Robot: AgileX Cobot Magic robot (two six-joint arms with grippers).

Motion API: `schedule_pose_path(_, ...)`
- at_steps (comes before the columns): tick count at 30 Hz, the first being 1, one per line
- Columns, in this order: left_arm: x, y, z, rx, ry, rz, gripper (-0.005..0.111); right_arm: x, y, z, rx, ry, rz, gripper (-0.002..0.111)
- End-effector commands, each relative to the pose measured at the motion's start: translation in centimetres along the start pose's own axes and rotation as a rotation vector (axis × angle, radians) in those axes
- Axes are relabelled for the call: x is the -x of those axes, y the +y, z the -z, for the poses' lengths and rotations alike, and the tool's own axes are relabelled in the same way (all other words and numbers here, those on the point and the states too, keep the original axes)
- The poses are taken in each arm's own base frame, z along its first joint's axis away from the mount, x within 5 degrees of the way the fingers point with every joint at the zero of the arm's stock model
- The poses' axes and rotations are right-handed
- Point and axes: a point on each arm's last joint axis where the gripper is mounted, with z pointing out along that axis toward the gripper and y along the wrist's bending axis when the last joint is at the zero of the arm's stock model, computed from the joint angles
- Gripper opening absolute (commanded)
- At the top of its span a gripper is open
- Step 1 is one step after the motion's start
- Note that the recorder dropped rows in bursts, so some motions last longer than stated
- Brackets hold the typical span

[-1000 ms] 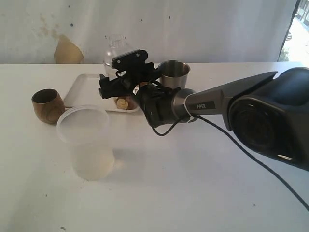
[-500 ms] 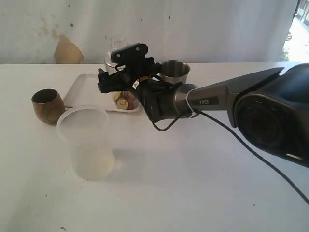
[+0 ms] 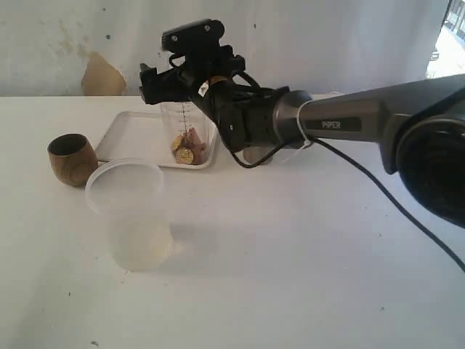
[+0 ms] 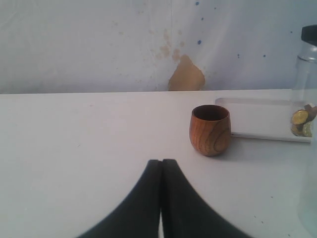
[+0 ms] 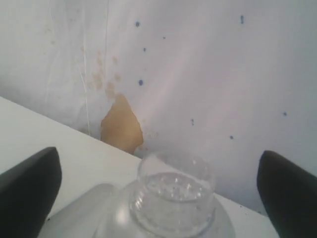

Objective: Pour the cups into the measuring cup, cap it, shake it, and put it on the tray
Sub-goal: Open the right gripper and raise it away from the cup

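The clear measuring cup (image 3: pixel 187 134) stands upright on the white tray (image 3: pixel 134 134), with coins and small pieces in its bottom. My right gripper (image 3: pixel 182 83) hovers over its top, open. In the right wrist view the gripper (image 5: pixel 158 191) has its fingers (image 5: pixel 29 191) spread wide on either side of the cup's clear domed cap (image 5: pixel 173 198), not touching it. The brown wooden cup (image 3: pixel 73 158) sits left of the tray. My left gripper (image 4: pixel 161 166) is shut on nothing, well above the table and short of the wooden cup (image 4: pixel 210 130). The steel tumbler is hidden behind the right arm.
A wide milky translucent tub (image 3: pixel 131 218) stands in front of the tray, close to the wooden cup. The right arm (image 3: pixel 341 123) stretches across the back of the table from the right. A white wall with a tan patch (image 3: pixel 100 76) closes the far side.
The right gripper has risen from beside the measuring cup's body to above its top. The cup has stayed put on the tray. The arm now covers the steel tumbler.
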Motion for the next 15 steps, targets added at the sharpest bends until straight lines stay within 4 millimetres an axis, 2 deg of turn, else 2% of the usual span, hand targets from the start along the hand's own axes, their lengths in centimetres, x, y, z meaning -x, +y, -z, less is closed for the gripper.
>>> schedule_pose_path(1, 0.0, 0.0, 0.0, -0.001, -0.009, 0.004, 0.0, 3.6, -0.7, 1.0, 0.006, 0.0, 0.039, 0.105)
schedule_pose_path(8, 0.0, 0.0, 0.0, -0.001, -0.009, 0.004, 0.0, 9.4, -1.0, 3.8, 0.057, 0.063, 0.042, 0.105)
schedule_pose_path(15, 0.0, 0.0, 0.0, -0.001, -0.009, 0.004, 0.0, 14.0, -1.2, 7.2, 0.116, 0.144, 0.079, 0.104)
